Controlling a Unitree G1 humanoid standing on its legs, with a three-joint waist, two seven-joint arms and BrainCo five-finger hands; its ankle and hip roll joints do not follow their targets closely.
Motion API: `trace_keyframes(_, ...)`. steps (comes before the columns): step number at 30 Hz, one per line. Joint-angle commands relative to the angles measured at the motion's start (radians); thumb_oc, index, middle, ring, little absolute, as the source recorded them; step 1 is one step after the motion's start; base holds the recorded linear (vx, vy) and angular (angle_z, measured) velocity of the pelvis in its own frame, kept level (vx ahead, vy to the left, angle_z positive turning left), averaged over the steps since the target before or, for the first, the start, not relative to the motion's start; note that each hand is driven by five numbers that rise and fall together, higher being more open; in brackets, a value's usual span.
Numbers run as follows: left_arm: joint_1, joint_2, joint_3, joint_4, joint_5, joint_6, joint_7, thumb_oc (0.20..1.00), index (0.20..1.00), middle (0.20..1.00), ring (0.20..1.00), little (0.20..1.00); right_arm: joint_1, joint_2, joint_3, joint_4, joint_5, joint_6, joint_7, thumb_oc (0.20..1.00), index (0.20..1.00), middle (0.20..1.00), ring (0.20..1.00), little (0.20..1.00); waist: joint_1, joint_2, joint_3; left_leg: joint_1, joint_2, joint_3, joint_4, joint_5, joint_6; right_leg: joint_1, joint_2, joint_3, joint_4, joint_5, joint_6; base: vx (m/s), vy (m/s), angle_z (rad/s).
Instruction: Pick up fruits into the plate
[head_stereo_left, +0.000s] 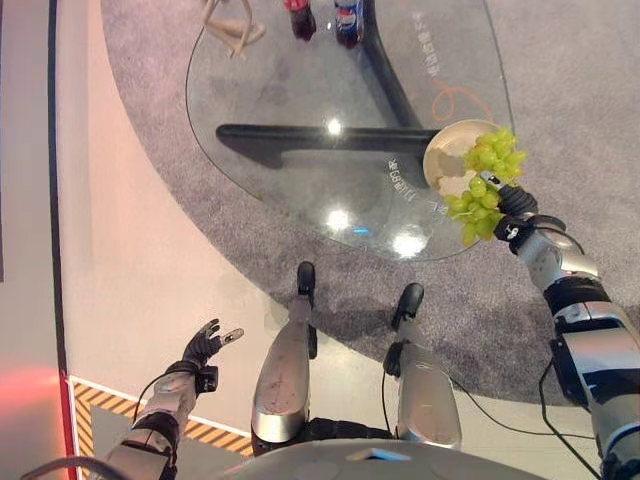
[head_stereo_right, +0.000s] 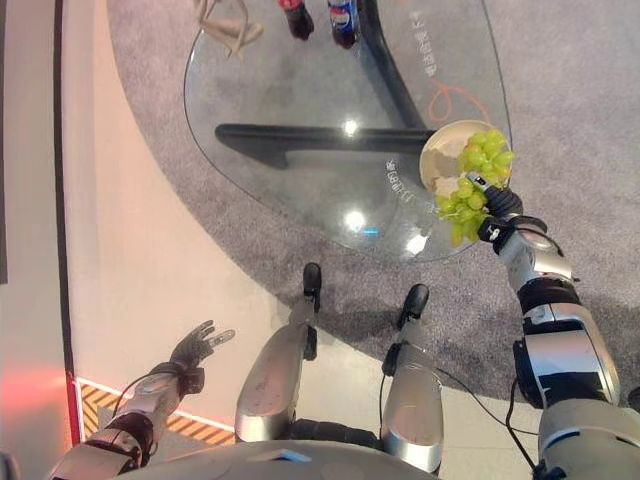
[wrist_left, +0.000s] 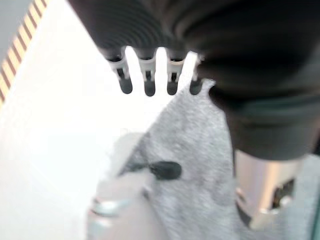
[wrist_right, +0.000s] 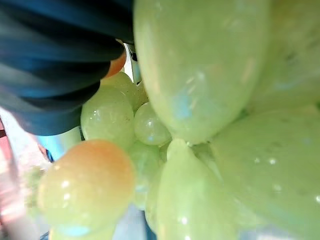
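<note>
Glass tabletop (head_stereo_left: 300, 110) carries the plate (head_stereo_left: 441, 152) at its rim. Right hand (head_stereo_left: 512, 212) grips the grape bunch (head_stereo_left: 485, 180), partly over the plate, partly overhanging; early release risks grapes dropping floorward. Left hand (head_stereo_left: 205, 346) hangs relaxed, fingers spread

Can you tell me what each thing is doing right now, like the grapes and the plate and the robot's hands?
Green grapes: bunch held by the right hand, partly over the plate.
Plate: lying flat at the glass table's edge.
Right hand: at the grapes, fingers hidden.
Left hand: open, empty, high over the floor.
Two bottles: standing upright.
</note>
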Motion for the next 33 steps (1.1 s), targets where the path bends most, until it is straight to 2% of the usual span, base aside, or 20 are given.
trace_keyframes(1, 0.005, 0.036, -0.045, -0.022, 0.043, -0.033, 0.123, 1.0, 1.0, 1.0, 1.0, 1.0, -0.094, -0.11, 0.051, -0.013, -0.14, -0.102, -0.12, 0.2, 0.2, 0.2, 0.2, 0.2, 0.014, -0.023, -0.014, -0.104, -0.097, -0.028, 0.121, -0.137, 0.043, -0.158, 0.025, 0.021, 0.304, -0.205, -0.047, 0.02, -0.045, 0.04)
trace_keyframes(4, 0.006, 0.048, -0.056, -0.076, 0.093, -0.031, 0.186, 1.0, 1.0, 1.0, 1.0, 1.0, -0.12, -0.151, 0.082, -0.019, -0.29, -0.108, -0.233, 0.2, 0.2, 0.2, 0.2, 0.2, 0.027, -0.022, -0.014, -0.147, -0.105, -0.038, 0.142, -0.135, 0.048, -0.204, 0.021, 0.011, 0.339, -0.211, -0.048, 0.01, -0.049, 0.12)
trace_keyframes(8, 0.019, 0.078, -0.103, -0.151, 0.142, -0.023, 0.278, 1.0, 1.0, 1.0, 1.0, 1.0, -0.199, -0.238, 0.173, -0.017, -0.59, -0.069, -0.438, 0.2, 0.2, 0.2, 0.2, 0.2, 0.049, -0.01, -0.014, -0.225, -0.127, -0.055, 0.199, -0.141, 0.06, -0.28, 0.004, -0.003, 0.404, -0.218, -0.046, 0.02, -0.022, 0.14)
trace_keyframes(12, 0.034, 0.095, -0.117, -0.166, 0.136, -0.03, 0.297, 1.0, 1.0, 1.0, 1.0, 1.0, -0.267, -0.279, 0.247, 0.009, -0.691, -0.04, -0.512, 0.2, 0.2, 0.2, 0.2, 0.2, 0.063, 0.007, -0.014, -0.285, -0.136, -0.055, 0.243, -0.144, 0.067, -0.334, -0.013, -0.01, 0.453, -0.227, -0.048, 0.02, 0.013, 0.13)
trace_keyframes(14, 0.049, 0.101, -0.124, -0.179, 0.133, -0.036, 0.312, 1.0, 1.0, 1.0, 1.0, 1.0, -0.293, -0.296, 0.282, 0.027, -0.748, -0.006, -0.551, 0.2, 0.2, 0.2, 0.2, 0.2, 0.071, 0.019, -0.014, -0.321, -0.141, -0.057, 0.265, -0.146, 0.071, -0.37, -0.018, -0.009, 0.486, -0.237, -0.053, 0.04, 0.019, 0.1)
trace_keyframes(18, 0.063, 0.112, -0.136, -0.213, 0.134, -0.034, 0.322, 1.0, 1.0, 1.0, 1.0, 1.0, -0.317, -0.31, 0.312, 0.063, -0.772, 0.004, -0.564, 0.2, 0.2, 0.2, 0.2, 0.2, 0.081, 0.026, -0.014, -0.35, -0.144, -0.061, 0.27, -0.145, 0.075, -0.399, -0.019, -0.009, 0.5, -0.244, -0.057, 0.05, -0.01, 0.08)
trace_keyframes(19, 0.076, 0.115, -0.141, -0.218, 0.133, -0.035, 0.323, 1.0, 1.0, 1.0, 1.0, 1.0, -0.311, -0.31, 0.317, 0.069, -0.773, 0.006, -0.565, 0.2, 0.2, 0.2, 0.2, 0.2, 0.081, 0.023, -0.014, -0.331, -0.147, -0.063, 0.276, -0.176, 0.071, -0.388, -0.022, 0.005, 0.516, -0.277, -0.047, 0.09, -0.062, 0.07)
trace_keyframes(20, 0.082, 0.122, -0.142, -0.226, 0.132, -0.037, 0.324, 1.0, 1.0, 1.0, 1.0, 1.0, -0.317, -0.314, 0.324, 0.08, -0.78, 0.016, -0.568, 0.2, 0.2, 0.2, 0.2, 0.2, 0.084, 0.023, -0.014, -0.343, -0.149, -0.064, 0.28, -0.176, 0.072, -0.399, -0.022, 0.006, 0.52, -0.278, -0.047, 0.08, -0.066, 0.04)
trace_keyframes(26, 0.096, 0.143, -0.152, -0.261, 0.125, -0.033, 0.322, 1.0, 1.0, 1.0, 1.0, 1.0, -0.358, -0.313, 0.347, 0.163, -0.78, 0.135, -0.593, 0.2, 0.2, 0.2, 0.2, 0.2, 0.097, 0.033, -0.014, -0.396, -0.15, -0.062, 0.291, -0.169, 0.076, -0.449, -0.023, 0.007, 0.532, -0.275, -0.048, 0.0, -0.012, 0.0)
trace_keyframes(27, 0.102, 0.142, -0.157, -0.27, 0.125, -0.035, 0.324, 1.0, 1.0, 1.0, 1.0, 1.0, -0.358, -0.313, 0.345, 0.183, -0.781, 0.16, -0.611, 0.881, 0.881, 0.881, 0.881, 0.881, 0.099, 0.04, -0.014, -0.406, -0.15, -0.062, 0.295, -0.168, 0.078, -0.461, -0.025, 0.009, 0.541, -0.277, -0.05, 0.0, 0.0, 0.0)
trace_keyframes(28, 0.106, 0.141, -0.162, -0.281, 0.122, -0.029, 0.325, 1.0, 1.0, 1.0, 1.0, 1.0, -0.357, -0.312, 0.34, 0.196, -0.777, 0.176, -0.625, 1.0, 1.0, 1.0, 1.0, 1.0, 0.1, 0.046, -0.014, -0.408, -0.152, -0.062, 0.294, -0.167, 0.079, -0.465, -0.025, 0.01, 0.545, -0.278, -0.051, 0.0, 0.042, 0.02)
trace_keyframes(33, 0.125, 0.136, -0.172, -0.305, 0.113, -0.013, 0.327, 1.0, 1.0, 1.0, 1.0, 1.0, -0.35, -0.32, 0.33, 0.217, -0.806, 0.198, -0.689, 1.0, 1.0, 1.0, 1.0, 1.0, 0.099, 0.07, -0.014, -0.414, -0.158, -0.053, 0.295, -0.167, 0.082, -0.48, -0.032, 0.015, 0.549, -0.279, -0.051, -0.01, 0.048, 0.0)
